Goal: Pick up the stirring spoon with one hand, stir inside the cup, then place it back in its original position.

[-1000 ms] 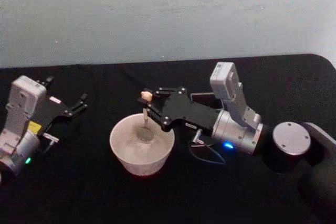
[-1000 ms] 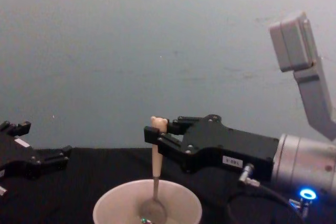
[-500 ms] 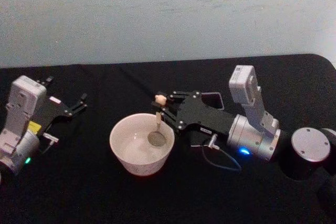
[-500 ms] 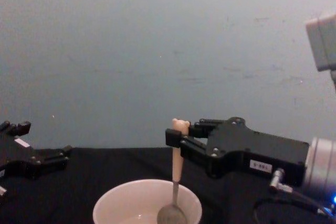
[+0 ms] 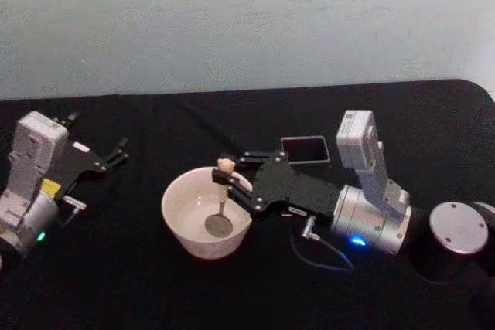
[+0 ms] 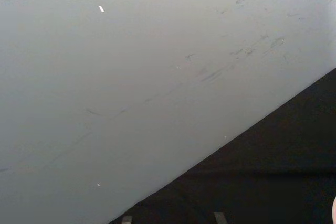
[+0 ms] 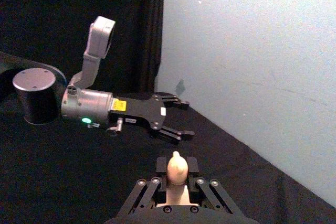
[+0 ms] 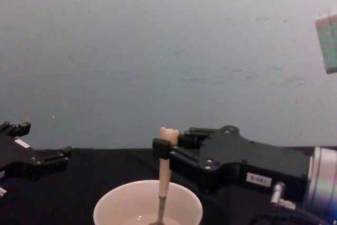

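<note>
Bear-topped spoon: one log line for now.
right gripper: shut on beige bear-head spoon, bowl inside cream round cup | left gripper: open, parked left

My right arm reaches low and flat toward the middle, and my right gripper has its fingers pinched on the stirring spoon. My left gripper sits far left, fingers spread apart
</note>
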`<state>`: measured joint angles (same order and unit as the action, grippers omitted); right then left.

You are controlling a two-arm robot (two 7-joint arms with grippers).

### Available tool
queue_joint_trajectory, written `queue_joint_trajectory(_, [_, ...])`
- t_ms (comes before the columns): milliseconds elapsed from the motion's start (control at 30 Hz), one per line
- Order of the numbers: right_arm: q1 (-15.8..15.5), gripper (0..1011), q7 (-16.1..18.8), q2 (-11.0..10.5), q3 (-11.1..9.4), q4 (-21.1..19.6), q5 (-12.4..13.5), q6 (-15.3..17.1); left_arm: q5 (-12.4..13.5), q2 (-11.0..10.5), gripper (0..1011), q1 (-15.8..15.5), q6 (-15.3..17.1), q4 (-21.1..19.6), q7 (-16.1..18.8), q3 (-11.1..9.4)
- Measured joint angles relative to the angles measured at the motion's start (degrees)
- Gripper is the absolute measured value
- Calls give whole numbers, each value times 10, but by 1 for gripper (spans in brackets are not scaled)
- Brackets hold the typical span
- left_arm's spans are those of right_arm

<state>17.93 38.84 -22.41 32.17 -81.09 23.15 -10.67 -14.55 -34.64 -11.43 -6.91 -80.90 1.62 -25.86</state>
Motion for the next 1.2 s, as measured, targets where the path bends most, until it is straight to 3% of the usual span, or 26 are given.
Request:
queue_joint_trajectory(500, [31,214,-13,41,22,49,-14,2,0,0,1001,0,0,0,0,0])
queue_joint_trajectory(900, [58,214,-26,65,14,89,-17,-4,0,0,1001,0,0,0,0,0])
queue_joint_trajectory(1200, [61,214,-31,61,4,98,-21,-5,0,0,1001,0,0,0,0,0])
